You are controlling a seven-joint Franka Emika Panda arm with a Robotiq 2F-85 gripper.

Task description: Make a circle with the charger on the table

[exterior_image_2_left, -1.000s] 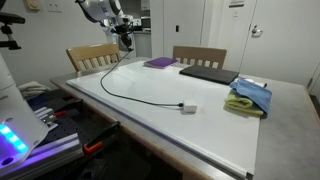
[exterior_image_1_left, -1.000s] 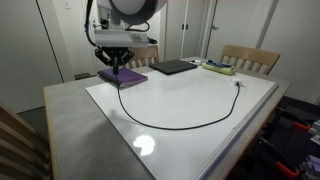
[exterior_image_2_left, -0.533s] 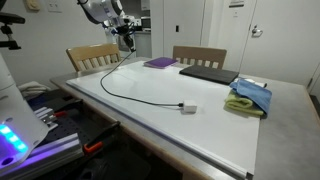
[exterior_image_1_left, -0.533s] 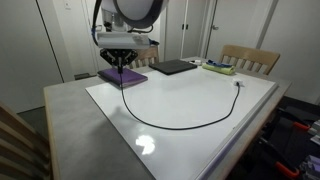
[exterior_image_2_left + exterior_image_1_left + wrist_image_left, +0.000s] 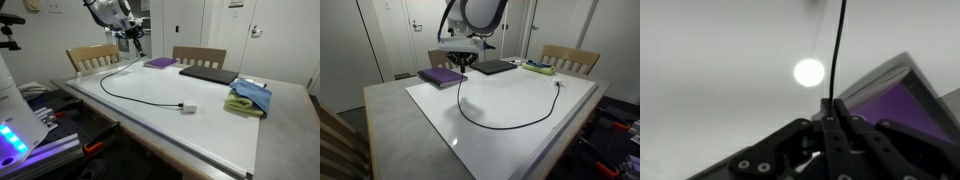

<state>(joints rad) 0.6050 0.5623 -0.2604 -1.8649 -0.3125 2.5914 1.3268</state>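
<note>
In an exterior view, the robot's hand (image 5: pixel 461 63) is down at the back part of the desk (image 5: pixel 390 112), a big grey-topped rectangle carrying a glossy white board. It is close to a flat purple notebook (image 5: pixel 442 76). The charger (image 5: pixel 510 126), a long thin black flexible cable, runs from the hand along the board and sweeps toward the near edge in a wide open bow. It climbs back to its plug end (image 5: pixel 557 85), which lies well apart from the hand, nearer the camera than the slim dark laptop (image 5: pixel 495 67).

In an exterior view, the hand (image 5: pixel 134 40) sits low at the far corner. The charger (image 5: pixel 125 96) slants away from it, bends once and finishes at the plug end (image 5: pixel 186 107), near a crumpled blue and green cloth (image 5: pixel 250 97).

In the wrist view, the hand (image 5: pixel 832 110) is pinched narrow, its dark fingers (image 5: pixel 850 140) closed on the charger (image 5: pixel 838 50). The cable runs straight away from them across the white surface. The picture is soft, so I'd only say the grip looks firm.

To my eye the arc is only half a ring. The gap lies between the held end and the loose plug, and closing it means carrying the held end round toward that plug.
</note>
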